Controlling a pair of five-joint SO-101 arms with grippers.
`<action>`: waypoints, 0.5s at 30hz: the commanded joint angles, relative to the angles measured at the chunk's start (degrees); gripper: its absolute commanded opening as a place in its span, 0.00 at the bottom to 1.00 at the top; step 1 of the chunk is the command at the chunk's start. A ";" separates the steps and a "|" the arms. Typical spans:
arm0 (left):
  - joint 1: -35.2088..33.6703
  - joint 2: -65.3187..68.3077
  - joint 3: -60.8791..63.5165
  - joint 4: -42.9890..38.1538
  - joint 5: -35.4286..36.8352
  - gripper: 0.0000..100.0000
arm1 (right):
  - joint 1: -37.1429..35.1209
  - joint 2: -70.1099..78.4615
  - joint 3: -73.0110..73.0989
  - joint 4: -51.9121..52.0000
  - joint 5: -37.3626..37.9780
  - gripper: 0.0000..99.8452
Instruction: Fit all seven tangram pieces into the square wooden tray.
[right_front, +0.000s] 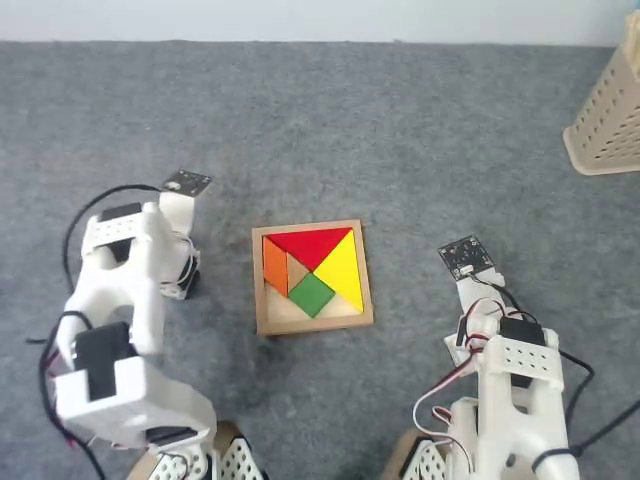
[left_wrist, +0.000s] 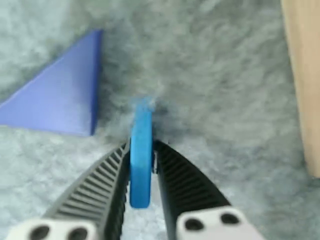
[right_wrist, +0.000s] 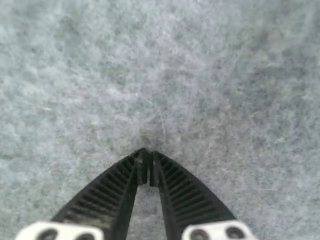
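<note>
The square wooden tray (right_front: 268, 322) lies in the middle of the grey carpet. In it are a red triangle (right_front: 308, 245), a yellow triangle (right_front: 343, 272), an orange piece (right_front: 274, 267), a green square (right_front: 312, 294) and a small tan triangle (right_front: 297, 269). My left gripper (left_wrist: 141, 146) is low over the carpet left of the tray, shut on a light blue piece (left_wrist: 142, 125) held on edge. A dark blue triangle (left_wrist: 60, 95) lies flat beside it. The tray's wooden wall (left_wrist: 302, 75) is close by. My right gripper (right_wrist: 149, 167) is shut on nothing, over bare carpet right of the tray.
A beige perforated container (right_front: 610, 110) stands at the back right. The left arm (right_front: 125, 270) and right arm (right_front: 505, 370) flank the tray, with cables trailing near their bases. Open carpet stretches behind the tray.
</note>
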 joint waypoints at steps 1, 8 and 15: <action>1.93 -1.41 -4.79 4.66 0.53 0.01 | 1.01 -1.27 0.35 -1.36 0.97 0.03; 10.90 -16.97 -5.14 13.71 0.62 0.01 | 1.01 -1.27 0.35 -1.36 0.97 0.03; 23.65 -29.71 -5.14 17.58 5.54 0.01 | 1.01 -1.27 0.35 -1.36 0.97 0.03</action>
